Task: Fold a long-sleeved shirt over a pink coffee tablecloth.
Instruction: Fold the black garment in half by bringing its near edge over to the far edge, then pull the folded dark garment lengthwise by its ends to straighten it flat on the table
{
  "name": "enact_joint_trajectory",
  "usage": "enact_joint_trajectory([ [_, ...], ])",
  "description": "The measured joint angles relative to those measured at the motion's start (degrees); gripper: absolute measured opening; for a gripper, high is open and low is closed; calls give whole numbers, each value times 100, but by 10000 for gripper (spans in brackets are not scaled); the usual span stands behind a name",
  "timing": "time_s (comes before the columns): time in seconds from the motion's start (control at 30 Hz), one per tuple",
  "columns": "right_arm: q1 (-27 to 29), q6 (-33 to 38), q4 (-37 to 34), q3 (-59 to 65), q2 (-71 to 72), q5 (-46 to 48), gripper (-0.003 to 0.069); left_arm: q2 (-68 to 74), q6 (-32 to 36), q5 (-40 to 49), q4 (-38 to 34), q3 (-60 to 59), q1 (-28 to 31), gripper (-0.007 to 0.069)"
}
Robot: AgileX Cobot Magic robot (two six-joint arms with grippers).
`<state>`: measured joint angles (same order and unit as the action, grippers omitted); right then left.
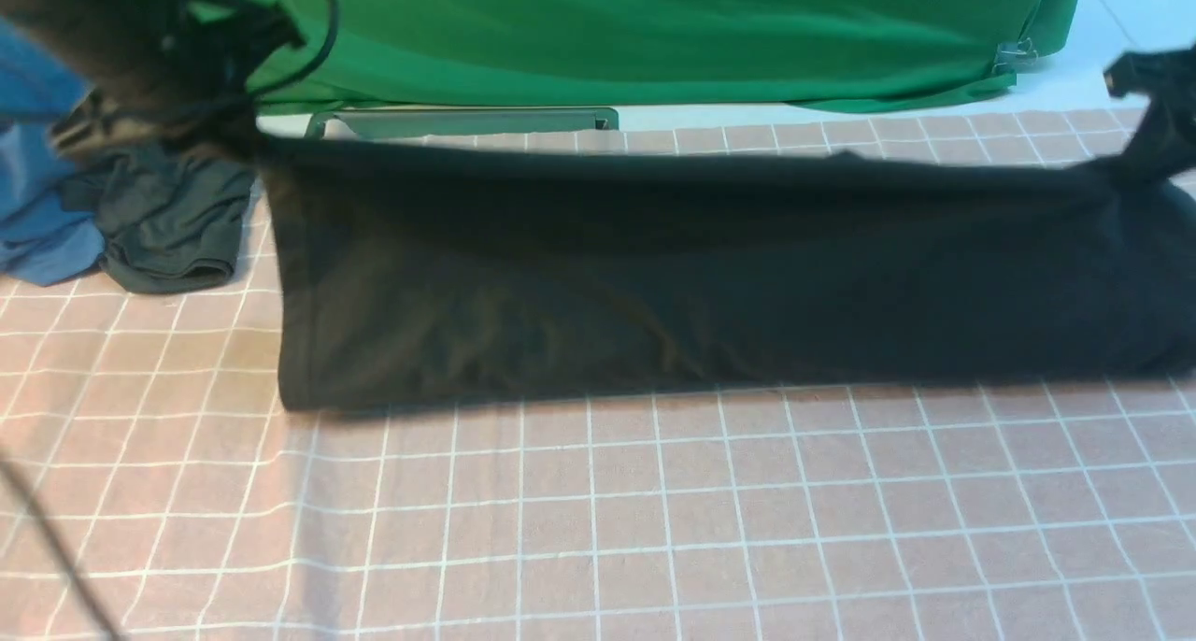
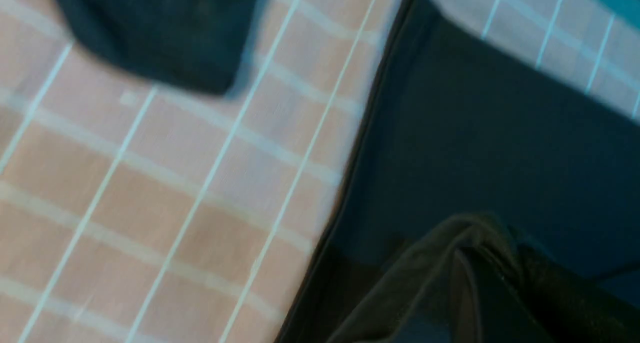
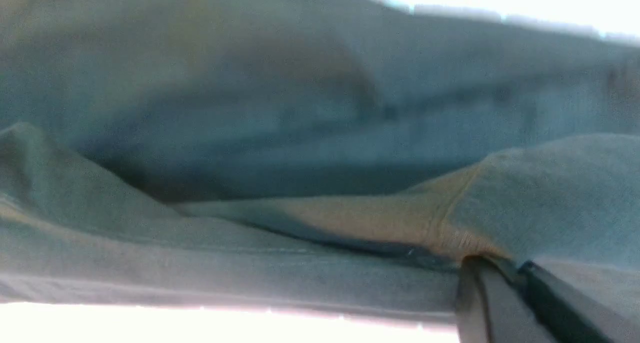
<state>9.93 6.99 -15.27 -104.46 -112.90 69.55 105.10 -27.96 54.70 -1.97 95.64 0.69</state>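
Observation:
The long-sleeved shirt (image 1: 691, 277) is a wide black band stretched across the pink coffee tablecloth (image 1: 598, 519). Its upper edge is lifted and its lower edge rests on the cloth. My left gripper (image 1: 220, 127), blurred at the far left, is shut on the shirt's left upper corner. In the left wrist view the black fabric (image 2: 475, 133) bunches over that gripper (image 2: 480, 263), beside the checked tablecloth (image 2: 175, 183). My right gripper (image 1: 1145, 155) is shut on the right upper corner. The right wrist view shows fabric (image 3: 250, 133) pinched at its closed jaws (image 3: 515, 270).
A dark grey-green garment (image 1: 168, 220) and a blue garment (image 1: 37, 202) lie crumpled at the back left; the grey-green garment (image 2: 160, 33) also shows in the left wrist view. A bright green cloth (image 1: 654, 34) hangs along the back, with a grey-green bar (image 1: 467, 121) below it.

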Motion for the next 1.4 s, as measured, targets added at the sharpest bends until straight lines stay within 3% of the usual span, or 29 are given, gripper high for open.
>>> enact_joint_trajectory([
  [0.3, -142, -81, 41, -1346, -1559, -101, 45, 2005, 0, 537, 69, 2228, 0, 33],
  [0.63, -402, -28, 164, -1399, -1911, -1124, 55, 2681, 12, 354, 306, 2587, 0, 35],
  [0.73, -445, 11, 232, -1399, -1913, -1321, 96, 2713, 19, 119, 334, 2598, -5, 65],
  [0.87, -458, 35, 284, -1399, -1918, -1527, 202, 2719, 26, -291, 527, 2621, -5, 158],
  [1.0, -458, 38, 307, -1493, -1912, -1341, 284, 2646, 120, -59, 607, 2670, -5, 238],
  [1.07, -463, 83, 315, -1622, -1828, -861, 263, 2524, 413, 256, 600, 2676, -5, 244],
  [1.13, -478, 234, 315, -1721, -1676, -389, 197, 2381, 744, 621, 493, 2676, -11, 210],
  [1.23, -523, 413, 367, -1764, -1242, -79, 60, 2011, 1142, 1085, 251, 2681, -98, 86],
  [1.4, -489, 291, 639, -1578, -635, -39, 38, 1337, 1355, 1351, 153, 2281, -363, 12],
])
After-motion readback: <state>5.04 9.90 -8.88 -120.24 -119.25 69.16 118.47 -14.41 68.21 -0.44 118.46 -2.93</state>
